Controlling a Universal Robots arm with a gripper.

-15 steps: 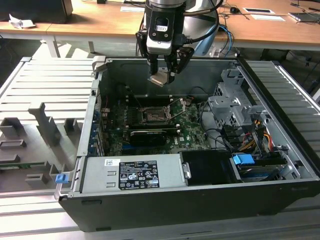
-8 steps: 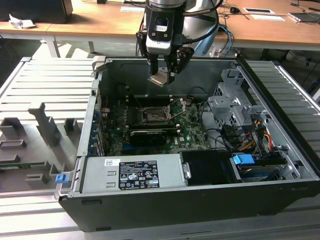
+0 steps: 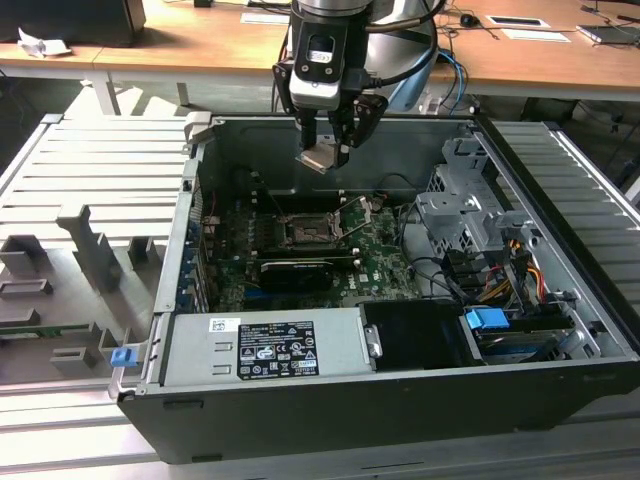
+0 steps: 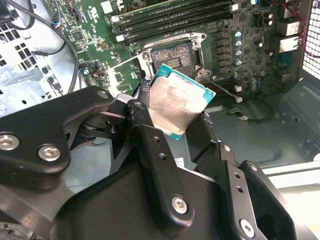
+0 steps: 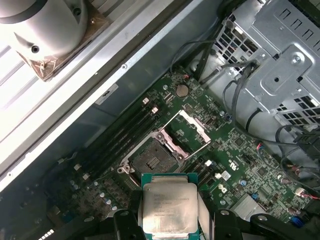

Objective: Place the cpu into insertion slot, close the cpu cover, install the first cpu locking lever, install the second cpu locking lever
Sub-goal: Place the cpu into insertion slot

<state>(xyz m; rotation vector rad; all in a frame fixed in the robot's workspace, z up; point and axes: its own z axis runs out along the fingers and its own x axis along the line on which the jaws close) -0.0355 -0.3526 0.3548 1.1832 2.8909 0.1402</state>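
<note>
Above insertion slot point(image 3: 308, 232), jaws clamped on cpu point(image 3: 318, 160).

Exterior view: set outside the open computer case point(image 3: 420, 420), raised, and looked down on the insertion slot point(image 3: 308, 232) from well off.
First wrist view: sat above the slot, looked steeply down, nearer.
Second wrist view: slanted toward the slot, nearest.
Shared: the slot in all three views; the cpu point(image 5: 169, 210), clamped in the gripper point(image 5: 170, 222), in both wrist views.
</note>
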